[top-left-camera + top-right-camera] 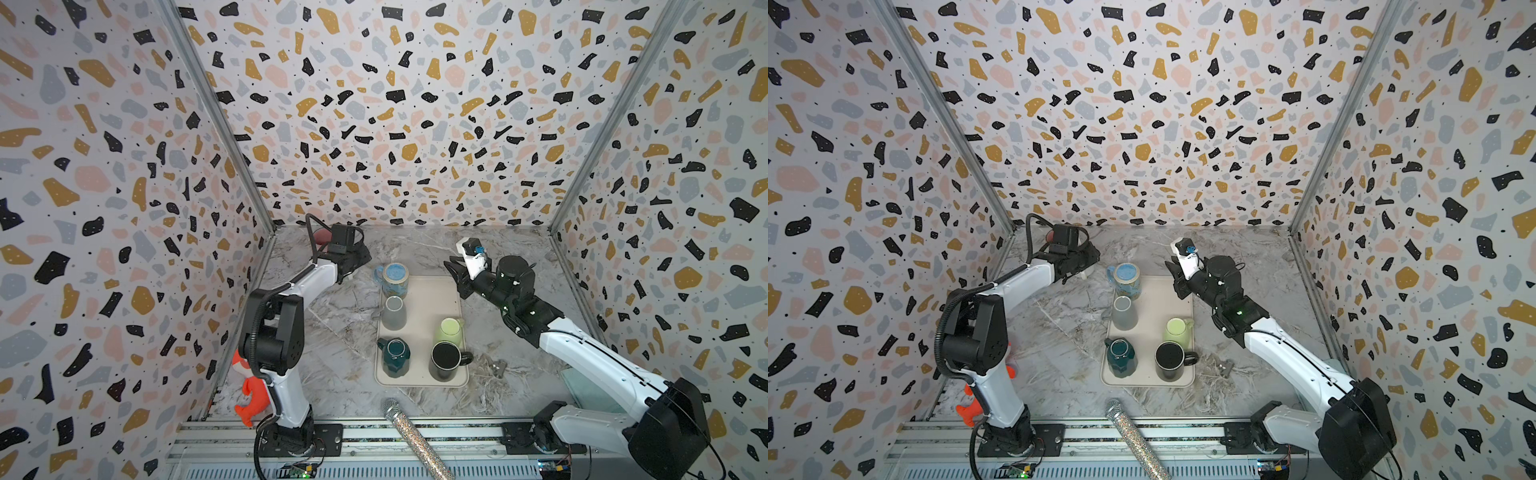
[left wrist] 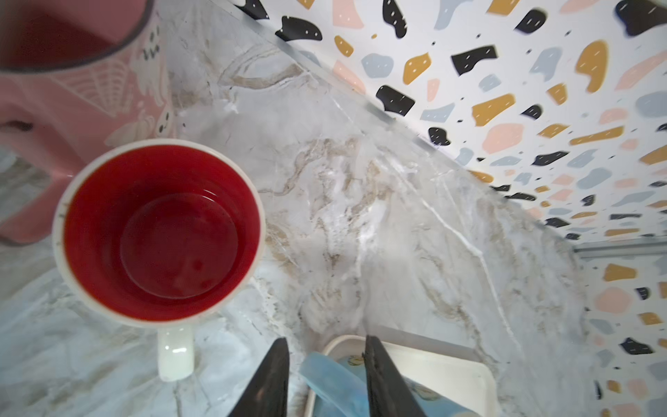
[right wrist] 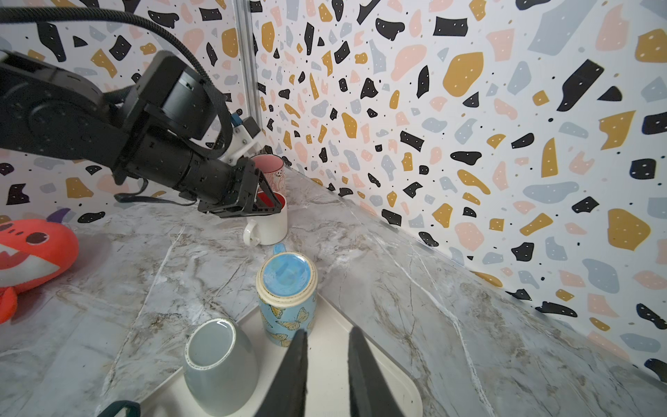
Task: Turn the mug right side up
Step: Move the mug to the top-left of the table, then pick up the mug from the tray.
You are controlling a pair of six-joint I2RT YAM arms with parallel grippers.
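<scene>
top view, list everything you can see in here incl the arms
tray: 1, cream, mid table
butterfly mug: 1, blue, tray's far left corner, upside down
grey cup: 1, grey, on tray just nearer than the butterfly mug, upside down
teal mug: 1, teal, tray's near left, upside down
green mug: 1, light green, tray's right side
black mug: 1, black, tray's near right
white mug: 1, white with red inside, upright on table beyond tray
pink mug: 1, pink, upright, far left corner
plush: 1, orange, table's left edge
microphone: 1, glittery silver, near edge
left gripper: 1, black, open, empty, by white mug
right gripper: 1, black, open, empty, above tray's far end
</scene>
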